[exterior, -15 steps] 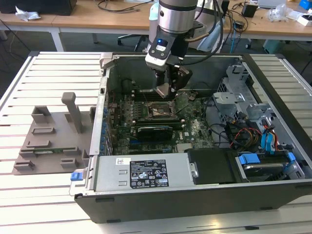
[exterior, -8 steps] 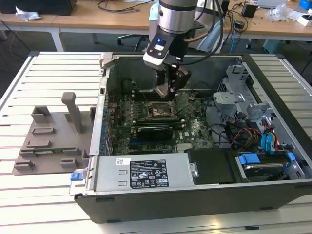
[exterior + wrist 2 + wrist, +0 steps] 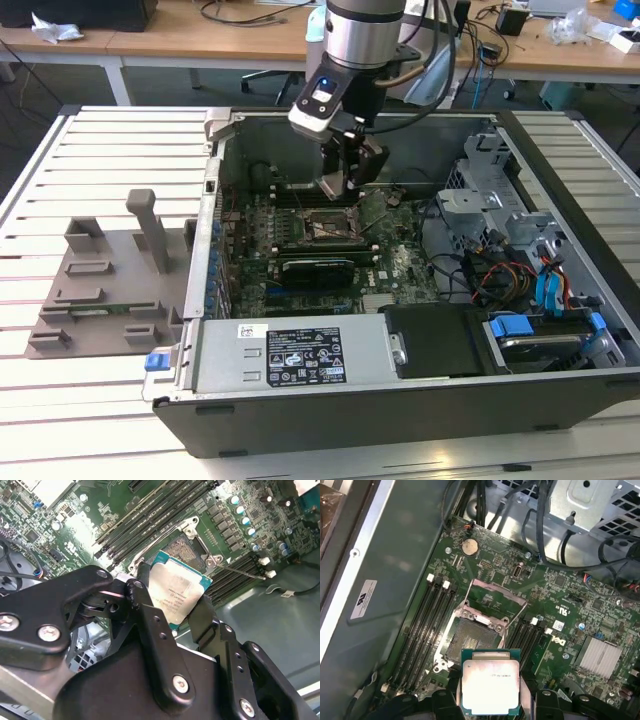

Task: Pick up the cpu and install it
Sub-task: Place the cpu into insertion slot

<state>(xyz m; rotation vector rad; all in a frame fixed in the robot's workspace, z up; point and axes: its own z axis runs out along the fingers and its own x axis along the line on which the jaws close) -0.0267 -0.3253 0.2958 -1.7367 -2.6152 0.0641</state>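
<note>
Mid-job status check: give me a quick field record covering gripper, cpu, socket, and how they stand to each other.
gripper: shut on the cpu, inside the computer case
cpu: held off the motherboard, metal top toward both wrist views
socket: empty, retention frame raised open
cpu vs socket: apart, not yet seated

my matte black metal claw [image 3: 172,605], shiny silver-grey square cpu [image 3: 179,587] with teal-green rim, dark green motherboard [image 3: 470,570]
</note>
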